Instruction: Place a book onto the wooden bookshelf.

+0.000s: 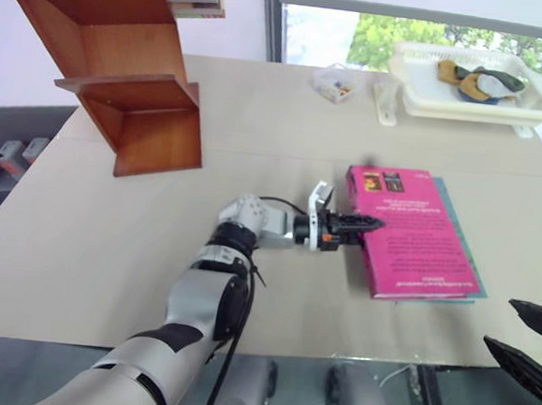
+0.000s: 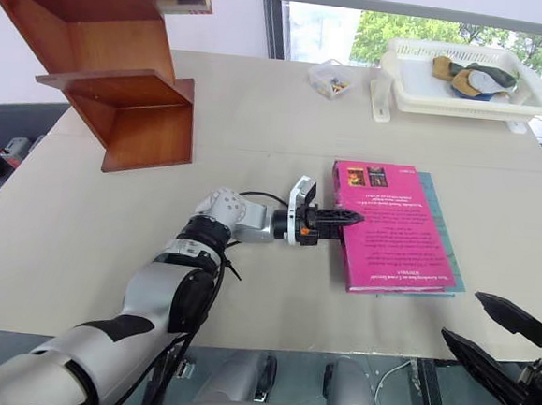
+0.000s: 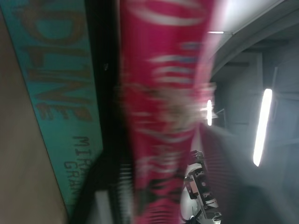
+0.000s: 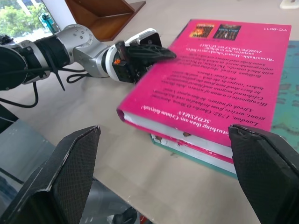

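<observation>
1. Reaching in level from the left side, the left gripper [image 1: 361, 225] has its black fingers narrowed onto the near long edge of the pink book [image 1: 415, 236], one finger over the cover; it appears pinched.
2. The book lies flat on a teal book [image 1: 460, 238], on the table [image 1: 259, 117], its long axis running away from the robot.
3. The wooden bookshelf [image 1: 122, 69] stands well apart, far left; the carry likely goes that way.
4. The right gripper [image 4: 163, 172] hangs wide open, empty, just short of the book's near end.
</observation>
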Motion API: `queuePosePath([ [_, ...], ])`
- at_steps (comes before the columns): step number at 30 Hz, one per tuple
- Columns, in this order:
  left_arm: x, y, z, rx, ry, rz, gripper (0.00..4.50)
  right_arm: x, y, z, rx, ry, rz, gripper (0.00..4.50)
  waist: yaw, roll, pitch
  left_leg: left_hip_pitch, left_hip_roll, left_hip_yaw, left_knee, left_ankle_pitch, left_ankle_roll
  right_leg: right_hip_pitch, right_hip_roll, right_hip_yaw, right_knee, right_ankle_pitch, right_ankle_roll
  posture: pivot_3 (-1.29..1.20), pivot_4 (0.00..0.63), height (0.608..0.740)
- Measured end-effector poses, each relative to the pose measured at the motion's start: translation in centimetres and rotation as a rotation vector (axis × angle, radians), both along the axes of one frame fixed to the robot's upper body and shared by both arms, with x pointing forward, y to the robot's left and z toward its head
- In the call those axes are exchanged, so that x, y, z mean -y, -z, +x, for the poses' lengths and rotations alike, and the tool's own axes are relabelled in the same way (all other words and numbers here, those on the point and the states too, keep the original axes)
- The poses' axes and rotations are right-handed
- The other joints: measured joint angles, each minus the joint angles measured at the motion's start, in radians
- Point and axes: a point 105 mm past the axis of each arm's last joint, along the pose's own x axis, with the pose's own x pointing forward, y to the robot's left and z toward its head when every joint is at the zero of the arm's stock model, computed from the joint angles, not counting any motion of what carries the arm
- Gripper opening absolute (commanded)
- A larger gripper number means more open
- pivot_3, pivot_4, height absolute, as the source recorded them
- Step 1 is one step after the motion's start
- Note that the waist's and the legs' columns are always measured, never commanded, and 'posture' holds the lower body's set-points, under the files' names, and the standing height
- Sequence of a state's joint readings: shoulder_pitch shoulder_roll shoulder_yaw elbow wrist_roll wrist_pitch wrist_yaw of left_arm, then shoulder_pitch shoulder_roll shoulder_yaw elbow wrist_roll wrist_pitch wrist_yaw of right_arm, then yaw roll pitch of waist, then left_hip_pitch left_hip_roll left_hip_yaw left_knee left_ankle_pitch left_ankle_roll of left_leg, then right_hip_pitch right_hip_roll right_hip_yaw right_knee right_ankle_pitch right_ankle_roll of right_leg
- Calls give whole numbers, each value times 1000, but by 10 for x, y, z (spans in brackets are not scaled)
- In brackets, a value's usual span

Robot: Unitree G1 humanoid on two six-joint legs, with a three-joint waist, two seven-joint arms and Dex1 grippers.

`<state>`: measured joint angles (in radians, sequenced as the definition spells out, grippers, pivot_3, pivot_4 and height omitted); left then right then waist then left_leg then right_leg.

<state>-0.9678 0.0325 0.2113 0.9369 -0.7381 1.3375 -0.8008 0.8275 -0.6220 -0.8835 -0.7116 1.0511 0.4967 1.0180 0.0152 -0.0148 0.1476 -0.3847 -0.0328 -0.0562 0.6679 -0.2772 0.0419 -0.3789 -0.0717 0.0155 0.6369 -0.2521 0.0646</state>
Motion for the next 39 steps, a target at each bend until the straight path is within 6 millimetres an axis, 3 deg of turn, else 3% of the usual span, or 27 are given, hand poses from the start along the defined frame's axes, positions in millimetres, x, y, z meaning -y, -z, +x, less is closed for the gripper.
queuePosePath([
  [1, -3, -1, 2, 0, -11, -8, 199, 0, 0, 0, 0, 1, -1, 4500, -2, 0, 0, 0, 0, 0, 0, 0, 0, 0, 0, 0, 0, 0, 0, 0, 150, 740],
  [2, -4, -2, 3, 1, -17, -12, 57, 0, 0, 0, 0, 1, -1, 4500, -2, 0, 0, 0, 0, 0, 0, 0, 0, 0, 0, 0, 0, 0, 0, 0, 150, 740],
  [8, -26, -9, 12, 18, -76, -31, 5, 0, -2, 4, 12, -15, -18, 4500, -1, 0, 0, 0, 1, 0, -1, 0, 0, -1, 0, 0, 0, 0, 0, 0, 150, 740],
  [11, -35, -12, 19, 177, -145, -10, 5, 0, -6, 8, 34, -34, -25, 4500, 0, -1, 1, -2, 1, 0, -1, 0, -1, -1, -1, 0, -2, 0, 0, 0, 150, 740],
  [12, -36, -15, 22, 261, -162, 5, 5, 1, -7, 10, 42, -35, -22, 4500, 0, -1, 1, -3, 1, 0, -1, 0, -2, -1, -1, 0, -3, 0, 0, 0, 150, 740],
  [13, -35, -25, 25, 450, -183, 37, 5, 2, -11, 13, 60, -44, -16, 4500, 1, -1, 1, -4, 1, -1, -1, -1, -7, -2, -1, 0, -5, 1, -1, 0, 150, 740],
  [18, -30, -63, 37, 871, -243, 121, 5, 3, -20, 23, 111, -78, -15, 4500, 10, -1, 1, -11, 0, -1, -1, 0, -9, -6, -2, 0, -10, 2, 1, 0, 150, 740],
  [21, -35, -95, 48, 1440, -235, 351, 5, 6, -24, 36, 140, -98, -8, 4500, 10, -1, 1, -12, 0, 0, -2, 2, -5, -8, -1, 1, -10, 3, 1, 0, 150, 740],
  [23, -39, -105, 50, 1784, -134, 529, 5, 6, -26, 42, 154, -109, -8, 4500, 12, 1, 0, -12, -1, 0, -5, 2, -5, -9, -1, 1, -11, 3, 1, 0, 150, 740],
  [24, -45, -106, 54, 2006, -2, 684, 5, 6, -28, 47, 165, -123, -2, 4500, 13, 0, 1, -12, -1, 0, -5, 3, -5, -9, -1, 1, -11, 3, 1, 0, 150, 740],
  [27, -52, -116, 60, 2198, 110, 813, 5, 6, -28, 53, 172, -139, 0, 4500, 20, 0, 2, -15, -1, 0, -6, 3, -4, -12, -1, 1, -11, 3, 1, 0, 150, 740],
  [29, -65, -138, 65, 2321, 143, 918, 5, 5, -25, 57, 162, -158, -2, 4500, 22, 0, 3, -19, -1, 1, -6, 3, -4, -17, -1, 1, -10, 3, 1, 0, 150, 740],
  [32, -92, -185, 69, 2460, 145, 1079, 5, 4, -25, 63, 151, -186, 4, 4500, 21, 0, 3, -20, -2, 1, -5, 3, -3, -18, 2, -1, -10, 2, 1, 0, 150, 740],
  [34, -105, -211, 65, 2428, 40, 1040, 5, 6, -27, 68, 155, -204, -4, 4500, 20, 1, 2, -20, -3, 3, -4, 2, -1, -18, 4, -1, -10, 2, 1, 0, 150, 740],
  [37, -114, -223, 60, 2366, -63, 948, 5, 7, -28, 74, 155, -224, -13, 4500, 21, 0, 2, -21, -3, 3, 1, 1, 0, -17, 4, -3, -9, 2, 2, 0, 150, 740],
  [39, -123, -224, 63, 2354, -112, 987, 5, 7, -28, 77, 158, -237, -9, 4500, 21, 0, 3, -20, -3, 3, 2, 1, 0, -15, 5, -2, -8, 4, 4, 0, 150, 740],
])
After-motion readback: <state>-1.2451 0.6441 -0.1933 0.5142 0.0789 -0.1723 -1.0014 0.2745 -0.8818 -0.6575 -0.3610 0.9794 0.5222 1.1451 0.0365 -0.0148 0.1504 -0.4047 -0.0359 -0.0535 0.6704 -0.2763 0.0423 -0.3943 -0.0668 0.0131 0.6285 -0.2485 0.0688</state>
